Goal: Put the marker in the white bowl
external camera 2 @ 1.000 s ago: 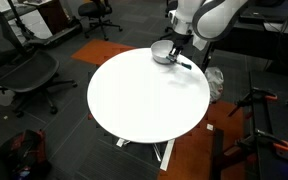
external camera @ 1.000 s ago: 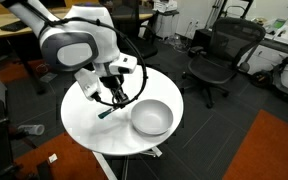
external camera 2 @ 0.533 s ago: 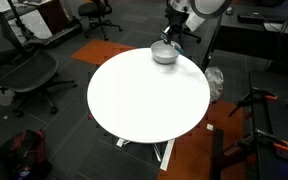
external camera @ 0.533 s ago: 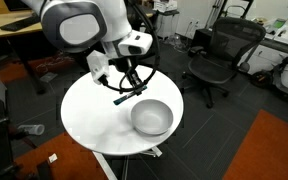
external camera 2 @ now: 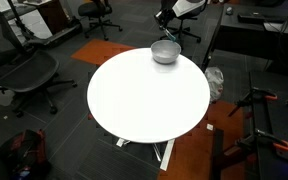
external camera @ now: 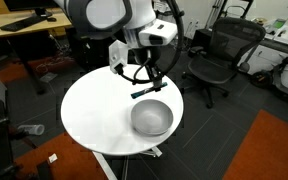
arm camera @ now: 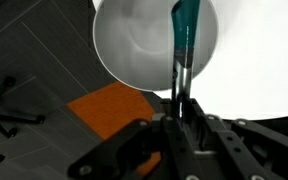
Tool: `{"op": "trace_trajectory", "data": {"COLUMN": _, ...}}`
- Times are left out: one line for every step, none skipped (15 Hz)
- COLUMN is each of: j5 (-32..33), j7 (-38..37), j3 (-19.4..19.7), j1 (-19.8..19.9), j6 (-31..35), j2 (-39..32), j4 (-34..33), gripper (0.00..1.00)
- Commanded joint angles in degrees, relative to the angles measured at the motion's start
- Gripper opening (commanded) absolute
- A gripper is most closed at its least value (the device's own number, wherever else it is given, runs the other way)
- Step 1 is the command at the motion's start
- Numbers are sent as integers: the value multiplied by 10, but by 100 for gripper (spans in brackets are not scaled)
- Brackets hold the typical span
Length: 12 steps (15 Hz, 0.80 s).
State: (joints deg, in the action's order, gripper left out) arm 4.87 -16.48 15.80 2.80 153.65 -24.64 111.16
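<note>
The white bowl [external camera: 151,118] sits near the edge of the round white table [external camera: 94,115]; it also shows in an exterior view [external camera 2: 165,52] and in the wrist view [arm camera: 144,45]. My gripper [external camera: 149,84] is shut on the marker [external camera: 147,91], a thin blue-teal stick, and holds it in the air above the bowl. In the wrist view the marker [arm camera: 185,35] points out from my gripper [arm camera: 181,100] over the bowl's inside. In an exterior view my gripper [external camera 2: 168,18] hangs above the bowl; the marker can be made out there.
Black office chairs [external camera: 216,60] stand beyond the table, and another chair [external camera 2: 24,70] stands beside it. An orange floor patch [arm camera: 109,108] lies beyond the table edge. A desk with a monitor [external camera: 19,22] is at the back.
My gripper has risen with the marker and moved from beside the bowl to above it. The bowl has not moved.
</note>
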Motion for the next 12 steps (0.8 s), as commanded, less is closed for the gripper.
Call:
{"op": "trace_trajectory", "data": {"j5": -3, "j7": -34, "j3": 2, "j1": 5, "j6": -57, "j2": -57, "j4": -81, "gripper": 5}}
{"op": "trace_trajectory", "data": {"j5": -6, "j7": -36, "j3": 0, "j1": 8, "j6": -68, "j2": -69, "j4": -95, "gripper": 5}}
{"op": "trace_trajectory", "data": {"j5": -9, "j7": -37, "j3": -3, "j1": 12, "j6": -77, "j2": -82, "j4": -109, "gripper": 5}}
{"op": "trace_trajectory", "data": {"j5": -11, "j7": -37, "j3": -3, "j1": 14, "j6": -85, "j2": -92, "j4": -120, "gripper": 5}}
{"op": "trace_trajectory", "data": {"j5": -15, "j7": -35, "j3": -5, "j1": 17, "j6": -92, "j2": -102, "j4": -131, "gripper": 5}}
{"op": "trace_trajectory", "data": {"j5": -18, "j7": -35, "j3": -6, "j1": 19, "j6": -98, "j2": -111, "j4": -140, "gripper": 5}}
{"op": "trace_trajectory", "data": {"j5": -21, "j7": -35, "j3": -6, "j1": 22, "j6": -102, "j2": -121, "j4": -148, "gripper": 5}}
{"op": "trace_trajectory", "data": {"j5": -25, "j7": -34, "j3": -6, "j1": 24, "j6": -105, "j2": -129, "j4": -155, "gripper": 5}}
{"op": "trace_trajectory", "data": {"j5": -26, "j7": -36, "j3": -5, "j1": 25, "j6": -110, "j2": -138, "j4": -161, "gripper": 5}}
{"op": "trace_trajectory", "data": {"j5": -29, "j7": -34, "j3": -6, "j1": 28, "j6": -113, "j2": -146, "j4": -167, "gripper": 5}}
{"op": "trace_trajectory", "data": {"j5": -31, "j7": -34, "j3": -7, "j1": 30, "j6": -117, "j2": -153, "j4": -172, "gripper": 5}}
{"op": "trace_trajectory", "data": {"j5": -31, "j7": -37, "j3": -5, "j1": 30, "j6": -118, "j2": -161, "j4": -177, "gripper": 5}}
